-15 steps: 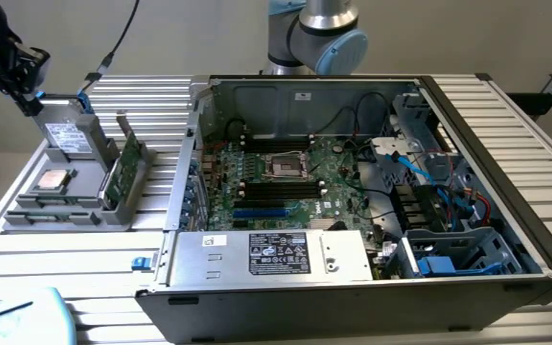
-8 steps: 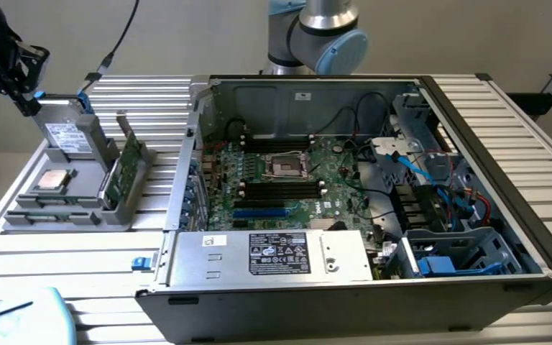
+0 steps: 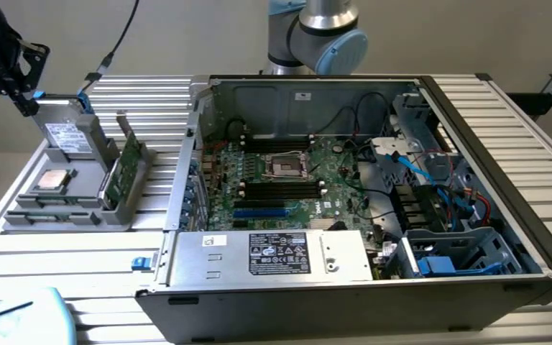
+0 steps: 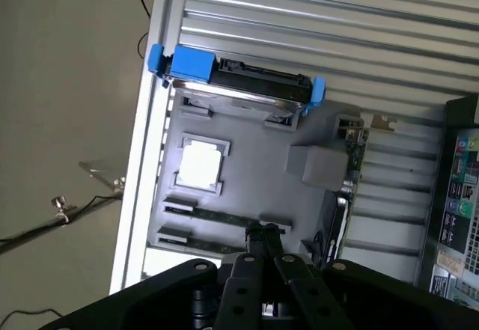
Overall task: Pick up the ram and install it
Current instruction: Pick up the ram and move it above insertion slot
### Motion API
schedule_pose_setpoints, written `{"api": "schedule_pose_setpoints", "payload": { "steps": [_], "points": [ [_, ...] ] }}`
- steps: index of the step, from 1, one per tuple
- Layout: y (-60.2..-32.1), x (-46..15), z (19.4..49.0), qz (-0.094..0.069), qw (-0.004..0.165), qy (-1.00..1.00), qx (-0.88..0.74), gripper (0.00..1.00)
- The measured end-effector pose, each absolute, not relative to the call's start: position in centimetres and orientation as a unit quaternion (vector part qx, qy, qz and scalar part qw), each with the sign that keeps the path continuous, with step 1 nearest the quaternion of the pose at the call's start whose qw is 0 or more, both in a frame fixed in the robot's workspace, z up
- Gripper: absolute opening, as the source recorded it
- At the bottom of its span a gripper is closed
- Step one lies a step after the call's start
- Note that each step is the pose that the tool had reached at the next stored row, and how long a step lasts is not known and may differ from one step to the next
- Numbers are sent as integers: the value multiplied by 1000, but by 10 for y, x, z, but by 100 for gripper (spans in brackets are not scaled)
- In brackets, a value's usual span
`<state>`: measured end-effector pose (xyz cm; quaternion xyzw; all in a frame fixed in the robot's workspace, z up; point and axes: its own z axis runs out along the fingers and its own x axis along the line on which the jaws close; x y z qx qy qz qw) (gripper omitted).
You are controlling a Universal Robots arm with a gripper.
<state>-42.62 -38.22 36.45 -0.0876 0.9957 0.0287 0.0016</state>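
The ram [image 4: 224, 218] is a slim dark-green stick lying flat in a groove of the grey parts tray [image 4: 254, 165], beside the silver processor chip [image 4: 200, 164]. A second similar stick [image 4: 191, 239] lies in the neighbouring groove. My gripper [image 4: 263, 233] hovers high above that end of the tray with its fingers closed together and nothing between them. In the exterior view the gripper [image 3: 25, 93] hangs well above the tray [image 3: 65, 215] at the exterior view's left. The ram [image 3: 54, 204] lies low at the tray's front. The motherboard [image 3: 286, 180] with its long black slots [image 3: 281, 188] lies inside the open computer case.
On the tray stand a hard drive with blue brackets [image 4: 239, 83] and an upright green card with a metal bracket [image 3: 123, 172]. The open case [image 3: 506, 215] fills the middle and right, with its power supply [image 3: 271, 255], cables and drive cages. The arm's base [image 3: 315, 36] rises behind it.
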Motion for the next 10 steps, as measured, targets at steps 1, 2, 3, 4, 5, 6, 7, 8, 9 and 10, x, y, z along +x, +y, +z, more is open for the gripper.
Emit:
{"api": "schedule_pose_setpoints", "payload": {
  "steps": [1, 2, 3, 4, 5, 6, 7, 8, 9, 10],
  "points": [
    [-382, -426, 364, 29, 1, 995, -97, 11],
    [-382, -426, 364, 29, 1, 994, -106, 11],
    [-382, -426, 365, 29, 1, 993, -115, 11],
    [-382, -426, 364, 29, 0, 992, -124, 11],
    [-382, -426, 364, 29, 0, 991, -134, 11],
    [-382, -426, 364, 29, -1, 990, -142, 11],
    [-382, -427, 364, 29, -2, 989, -148, 11],
    [-382, -427, 365, 30, -3, 987, -155, 11],
    [-382, -427, 364, 30, -4, 986, -162, 11],
    [-382, -427, 364, 30, -4, 985, -169, 11]
  ]
}}
